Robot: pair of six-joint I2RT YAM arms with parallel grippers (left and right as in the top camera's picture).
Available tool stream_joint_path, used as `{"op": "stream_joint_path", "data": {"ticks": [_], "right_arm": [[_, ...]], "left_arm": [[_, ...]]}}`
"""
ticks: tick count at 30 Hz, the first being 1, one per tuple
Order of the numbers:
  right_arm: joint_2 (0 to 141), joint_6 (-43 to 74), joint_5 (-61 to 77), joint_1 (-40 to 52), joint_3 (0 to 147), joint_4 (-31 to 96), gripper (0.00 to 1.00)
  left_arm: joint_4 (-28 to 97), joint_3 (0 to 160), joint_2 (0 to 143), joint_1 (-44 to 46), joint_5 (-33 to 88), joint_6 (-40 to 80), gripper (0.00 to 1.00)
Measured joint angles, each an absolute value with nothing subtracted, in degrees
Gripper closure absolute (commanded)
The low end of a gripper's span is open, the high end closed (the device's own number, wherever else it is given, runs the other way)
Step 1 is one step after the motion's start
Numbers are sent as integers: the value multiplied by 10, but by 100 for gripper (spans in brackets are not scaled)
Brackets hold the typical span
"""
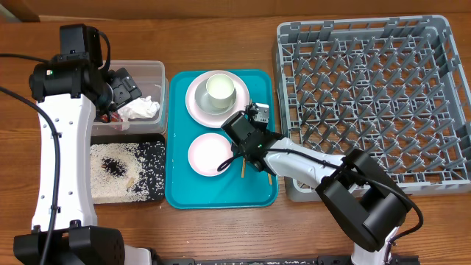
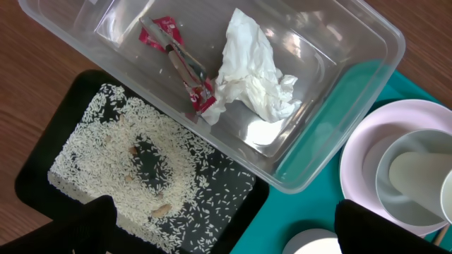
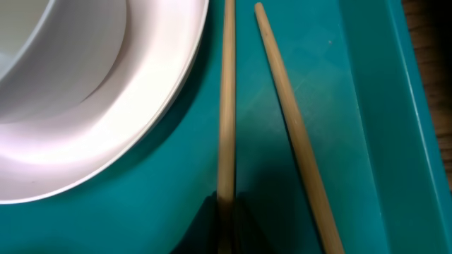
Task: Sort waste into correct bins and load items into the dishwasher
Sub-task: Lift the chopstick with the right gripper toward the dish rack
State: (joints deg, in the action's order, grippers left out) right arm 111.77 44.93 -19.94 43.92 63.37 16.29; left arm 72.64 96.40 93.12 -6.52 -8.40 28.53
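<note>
My left gripper [image 1: 125, 87] hangs open and empty over the clear tub [image 1: 154, 71], which holds the crumpled white napkin [image 2: 251, 67] and the red wrapper [image 2: 180, 63]. The black tray [image 1: 156, 151] in front of it carries the rice grains [image 2: 113, 155]. My right gripper [image 3: 226, 222] is low on the teal tray [image 1: 184, 193], shut on the left one of two wooden chopsticks [image 3: 227, 99]; the other chopstick [image 3: 296, 134] lies beside it. A pale pink bowl [image 1: 208, 154] sits to their left. A plate [image 1: 197, 109] carries a white bowl [image 1: 219, 90].
The grey dish rack [image 1: 368, 96] stands at the right with nothing in it, close behind my right arm. The teal tray's raised rim [image 3: 395, 106] runs just right of the chopsticks. Bare wooden table lies at the far left and front.
</note>
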Motion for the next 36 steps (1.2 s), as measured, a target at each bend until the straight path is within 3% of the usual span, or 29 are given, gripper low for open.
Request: {"op": "stream_joint_path", "data": {"ticks": [22, 30, 36], "right_arm": [[1082, 383, -196, 439, 635, 213, 96], [953, 328, -194, 439, 647, 258, 96], [864, 215, -195, 413, 654, 298, 96]], "left_arm": [[726, 964, 931, -65, -84, 285, 0], [726, 964, 931, -65, -84, 285, 0], [726, 964, 931, -65, -84, 285, 0]]}}
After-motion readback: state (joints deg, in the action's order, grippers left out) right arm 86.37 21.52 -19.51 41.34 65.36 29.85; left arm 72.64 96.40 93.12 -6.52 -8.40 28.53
